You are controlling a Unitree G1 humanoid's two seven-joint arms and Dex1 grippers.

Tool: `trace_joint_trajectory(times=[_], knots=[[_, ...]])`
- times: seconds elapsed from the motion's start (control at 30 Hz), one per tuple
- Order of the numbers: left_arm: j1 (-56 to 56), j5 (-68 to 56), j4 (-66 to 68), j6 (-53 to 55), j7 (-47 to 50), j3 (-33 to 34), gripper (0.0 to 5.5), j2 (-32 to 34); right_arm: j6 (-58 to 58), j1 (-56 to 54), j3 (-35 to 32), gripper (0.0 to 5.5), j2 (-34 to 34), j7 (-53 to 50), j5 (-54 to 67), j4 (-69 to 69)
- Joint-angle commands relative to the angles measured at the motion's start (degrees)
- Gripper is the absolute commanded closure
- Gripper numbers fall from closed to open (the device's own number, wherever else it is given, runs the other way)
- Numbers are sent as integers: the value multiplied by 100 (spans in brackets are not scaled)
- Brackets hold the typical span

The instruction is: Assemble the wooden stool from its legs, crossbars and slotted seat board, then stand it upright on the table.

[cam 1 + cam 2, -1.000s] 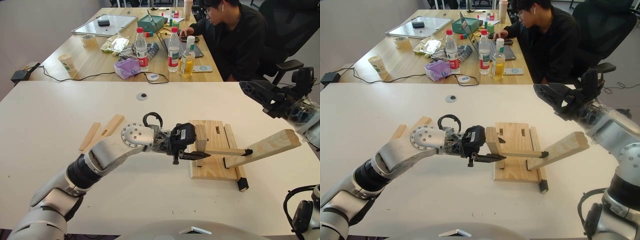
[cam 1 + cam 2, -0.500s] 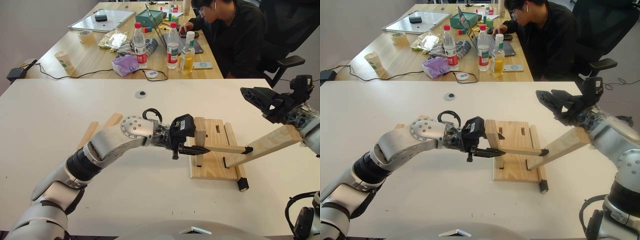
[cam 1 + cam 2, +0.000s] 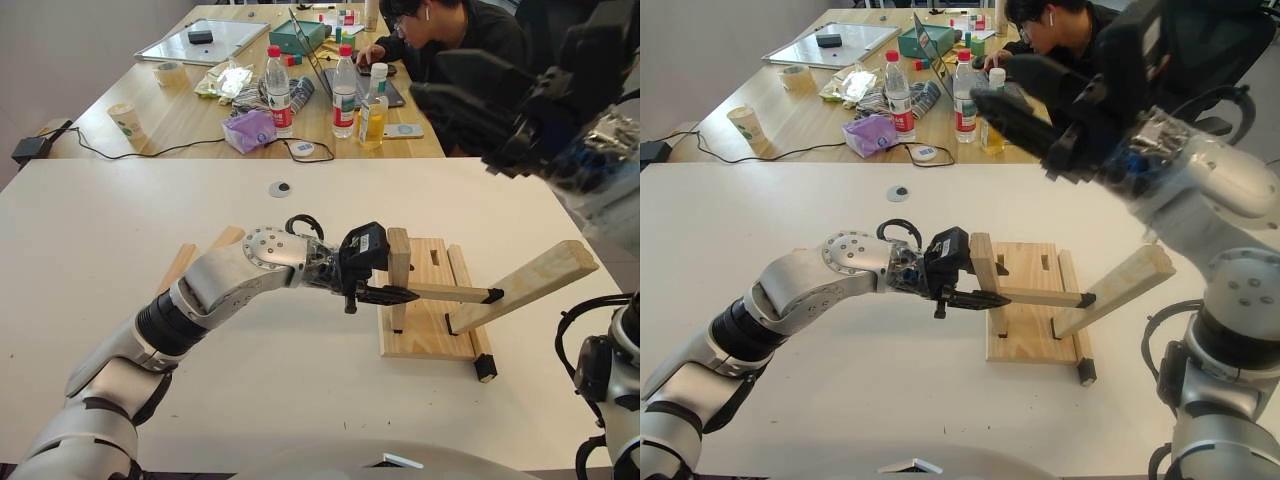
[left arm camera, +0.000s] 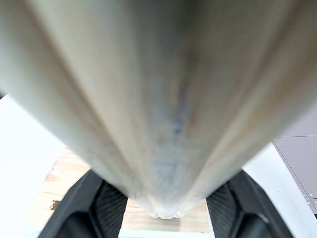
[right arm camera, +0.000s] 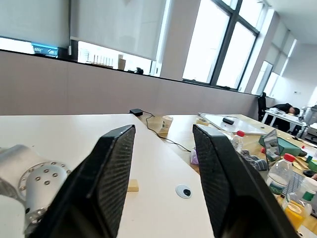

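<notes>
Wood parts first: the slotted seat board [image 3: 425, 338] is lying flat on the white table [image 3: 300, 400], right of the middle. One leg [image 3: 399, 255] is standing upright at the board's left edge, and a thin crossbar [image 3: 450, 294] runs sideways from it over to a tilted leg [image 3: 530, 283]. That one leans up and out to the right, with its low end down on the board. Another leg [image 3: 461, 268] lies along the board's right edge, with a black foot cap at the near end.

The left end effector [image 3: 400, 295] is clamped on the upright leg, about where the crossbar meets it. From the left wrist view you get a big slab of that leg squeezed between the two dark fingers [image 4: 106, 208], with a bit of the seat board underneath.

The right end effector [image 5: 162, 134] is up in the air, well above and behind the stool parts, touching nothing, its two fingers closing, now about half open.

Off to the left, half behind the left arm, there's a loose wooden piece [image 3: 181, 266] and a second loose piece [image 3: 230, 238] flat on the table. A small round disc [image 3: 284, 189] sits farther back. The wooden table behind has plastic bottles [image 3: 281, 88] and a paper cup [image 3: 128, 122].
</notes>
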Motion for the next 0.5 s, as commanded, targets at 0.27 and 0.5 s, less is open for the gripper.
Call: trace_joint_trajectory(times=[0.27, 0.5], knots=[[1367, 523, 1274, 2443, 100, -1564, 347, 357, -195, -1115, 362, 519, -341, 498, -276, -292], [1331, 471, 1216, 2467, 76, -1591, 347, 413, -144, 1408, 755, 550, -2332, 2121, -1355, -1012]])
